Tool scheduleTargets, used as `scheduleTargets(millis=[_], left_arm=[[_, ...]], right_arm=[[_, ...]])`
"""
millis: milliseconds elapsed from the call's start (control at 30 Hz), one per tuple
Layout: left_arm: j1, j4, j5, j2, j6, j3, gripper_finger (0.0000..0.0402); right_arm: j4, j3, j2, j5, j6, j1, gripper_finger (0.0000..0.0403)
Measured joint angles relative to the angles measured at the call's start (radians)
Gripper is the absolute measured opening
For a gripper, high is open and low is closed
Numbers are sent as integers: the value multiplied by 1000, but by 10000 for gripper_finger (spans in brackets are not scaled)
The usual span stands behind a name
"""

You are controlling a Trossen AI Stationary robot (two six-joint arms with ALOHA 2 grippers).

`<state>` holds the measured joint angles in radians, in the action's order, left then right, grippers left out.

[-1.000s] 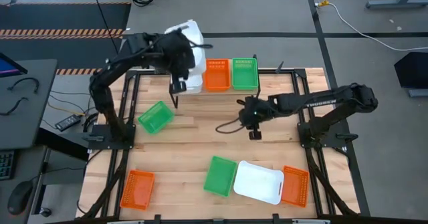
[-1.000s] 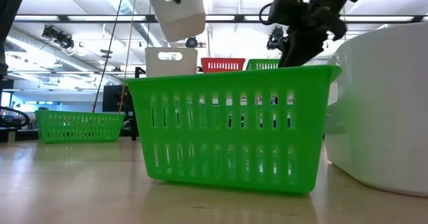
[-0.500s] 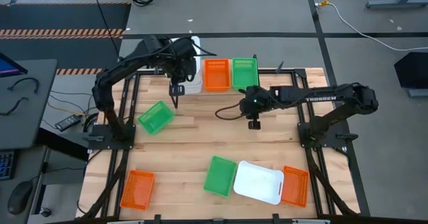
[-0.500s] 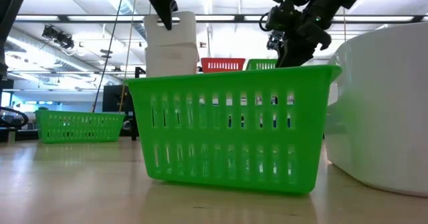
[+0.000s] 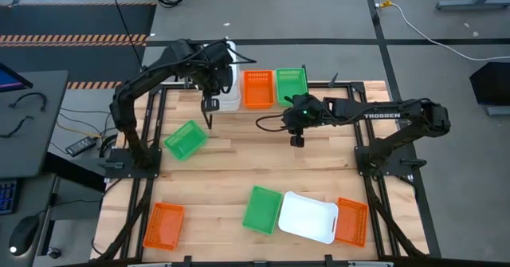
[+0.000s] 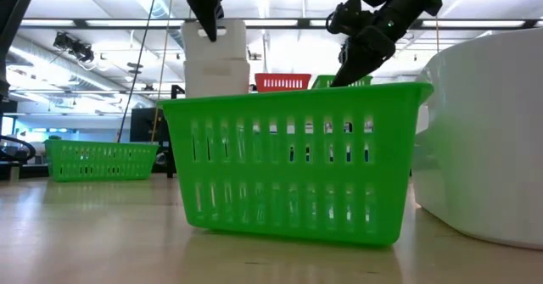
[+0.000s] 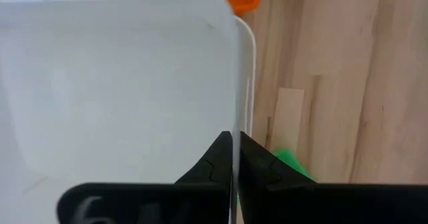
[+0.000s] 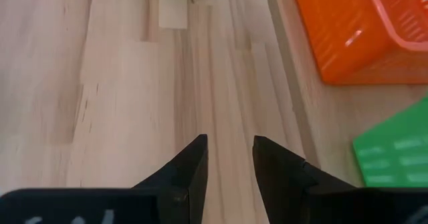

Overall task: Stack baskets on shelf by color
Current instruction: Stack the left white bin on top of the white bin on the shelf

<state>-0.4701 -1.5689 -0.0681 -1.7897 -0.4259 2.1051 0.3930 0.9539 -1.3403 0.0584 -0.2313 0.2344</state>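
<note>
Surface: wooden table [image 5: 239, 171] in a big workshop hall, with the shelf [image 5: 263, 106] at its far edge; all places below are given from this shelf.
Left gripper: the left gripper [image 7: 235, 158] is over the left end of the shelf, fingers pinched shut on the thin wall of a white basket [image 5: 229, 84], which seems to sit on another white one.
Right gripper: the right gripper [image 8: 229, 158] hangs just in front of the shelf, near the orange basket [image 5: 258, 88] and green basket [image 5: 292, 86] standing on it; its fingers are partly apart and hold nothing.
Other baskets: on the table well in front of the shelf, a green one [image 5: 186, 139] at the left, the rest [image 5: 309, 217] near the front edge.
Risk, left: if the fingers open while the white basket is not squarely nested, I think it tilts or slides off the stack.
Risk, right: this gripper is close; a careless reach may push a small basket off the shelf.
</note>
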Motion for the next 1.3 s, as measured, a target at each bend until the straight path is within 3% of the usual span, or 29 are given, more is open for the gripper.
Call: scheduleTargets(millis=[400,867,1300], left_arm=[[-3,10,-3,-5,0,-141,20],[39,6,-9,-4,57,-91,67],[43,14,15,-4,214,-82,93]], right_arm=[[-12,0,0,0,51,1,124],[-27,0,0,0,48,2,124],[-27,0,0,0,45,8,124]])
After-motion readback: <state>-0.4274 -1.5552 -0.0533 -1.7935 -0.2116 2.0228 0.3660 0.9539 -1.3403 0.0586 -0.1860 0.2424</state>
